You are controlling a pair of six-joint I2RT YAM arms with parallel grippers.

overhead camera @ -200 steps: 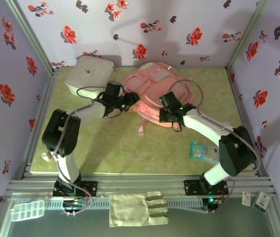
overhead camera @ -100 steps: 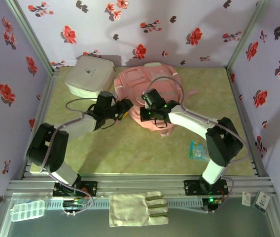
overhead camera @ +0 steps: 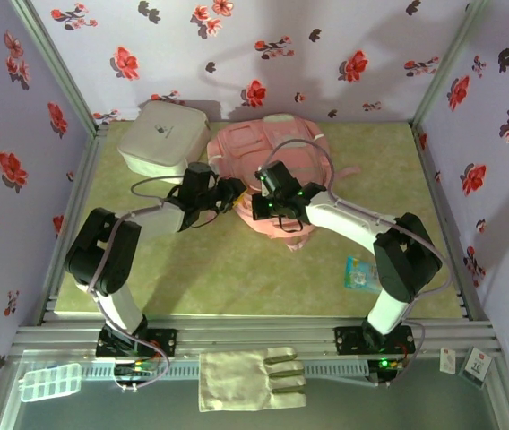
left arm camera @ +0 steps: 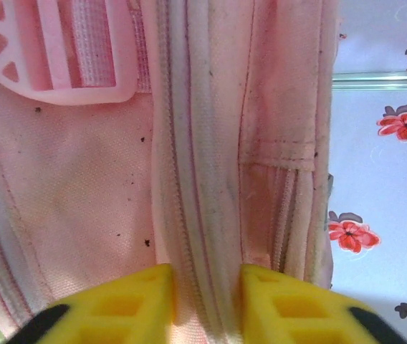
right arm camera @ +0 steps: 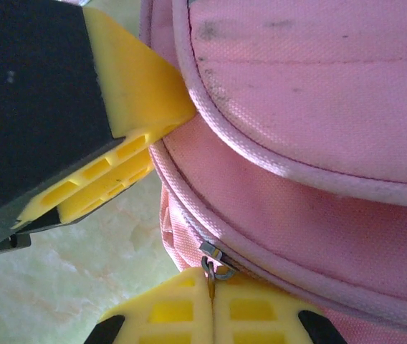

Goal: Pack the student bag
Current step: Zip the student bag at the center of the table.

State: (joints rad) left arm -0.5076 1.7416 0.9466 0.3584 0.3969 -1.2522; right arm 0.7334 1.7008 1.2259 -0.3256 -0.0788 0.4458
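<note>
The student bag [overhead camera: 277, 148] is seen to be made of matt pink woven cloth, coarse in grain and flecked with dark specks, with paler ribbed trim stitched along the zip. A strap buckle [left arm camera: 56, 54] is moulded in glossy, translucent pink plastic. The zip pull [right arm camera: 214, 266] is of bright metal. The fingers [right arm camera: 175, 312] of the right pincer [right arm camera: 212, 287] are formed in matt yellow plastic with hollow cells. The tabletop [overhead camera: 237, 269] is finished smooth, marbled pale green.

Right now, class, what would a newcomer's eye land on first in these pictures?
A large soft pink fabric backpack lies at the far centre, with a white rounded-square box to its left. At its near edge, the left jaws are closing around its pale zip seam; the right jaws are shut on a small metal zip pull.
</note>
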